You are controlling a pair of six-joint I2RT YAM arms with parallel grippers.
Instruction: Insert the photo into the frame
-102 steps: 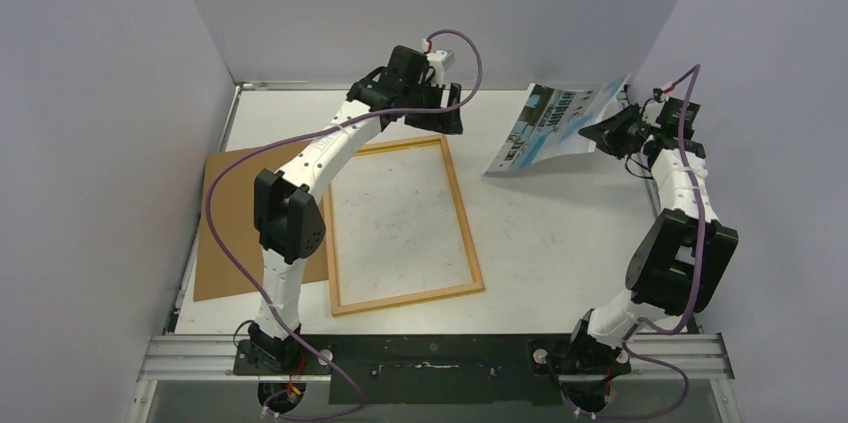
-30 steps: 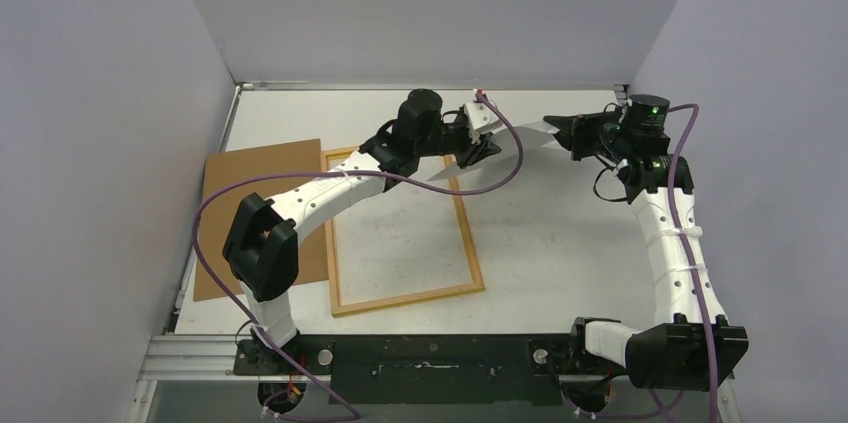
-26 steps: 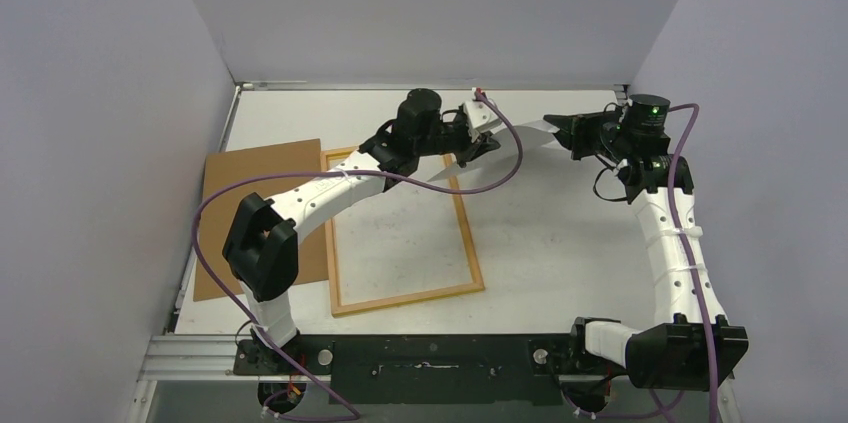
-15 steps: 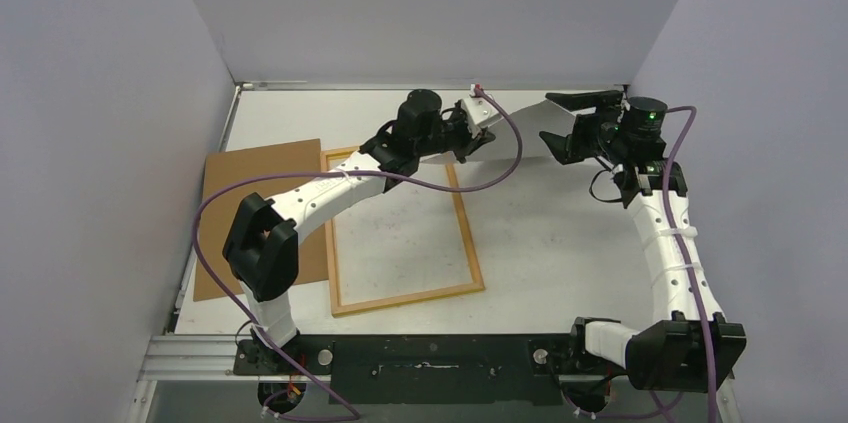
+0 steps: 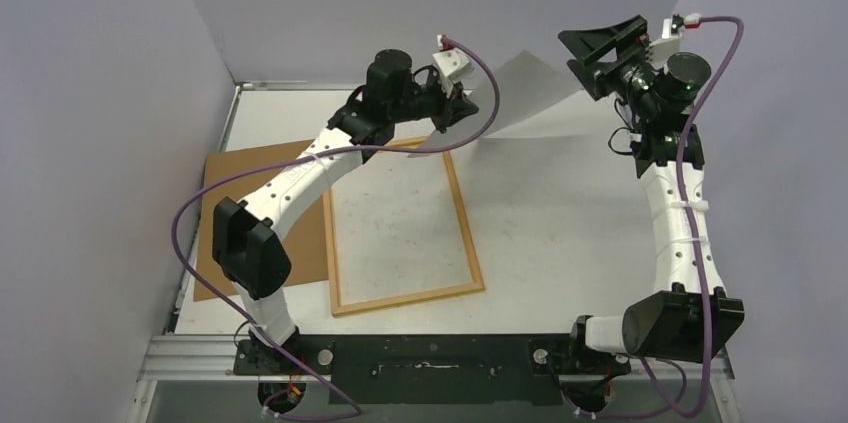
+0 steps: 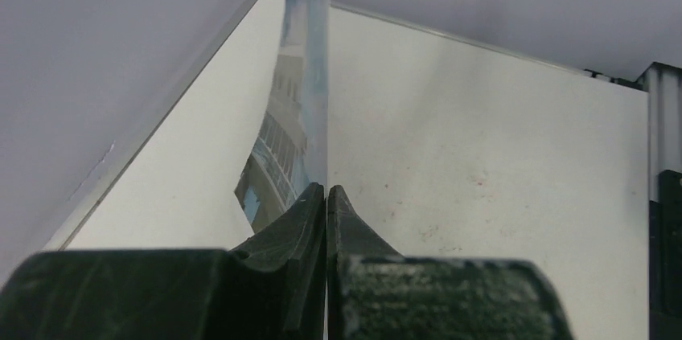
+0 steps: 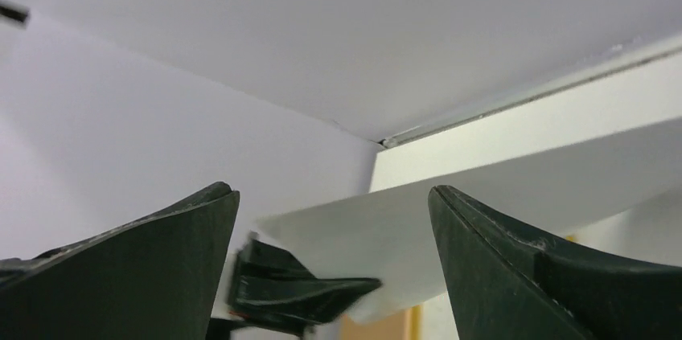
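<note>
The photo (image 5: 520,93) hangs in the air over the back of the table, its white back facing the top camera. My left gripper (image 5: 455,108) is shut on its left edge. In the left wrist view the jaws (image 6: 326,189) are pressed together on the sheet, seen edge-on with the printed building (image 6: 281,155) to the left. My right gripper (image 5: 608,51) is raised at the photo's far right edge and open. In the right wrist view the gripper (image 7: 331,191) has nothing between its fingers, and the photo's white back (image 7: 482,195) lies beyond them. The frame (image 5: 405,299) lies flat, wood back up.
A plain brown backing board (image 5: 305,263) lies left of the frame, partly under the left arm. Grey enclosure walls close the table on the left, back and right. The left arm's purple cable (image 5: 490,93) loops in front of the photo.
The right gripper opened and let go of the photo, then rose up and right. The left gripper closed on the photo's left edge and lifted it up and leftward.
</note>
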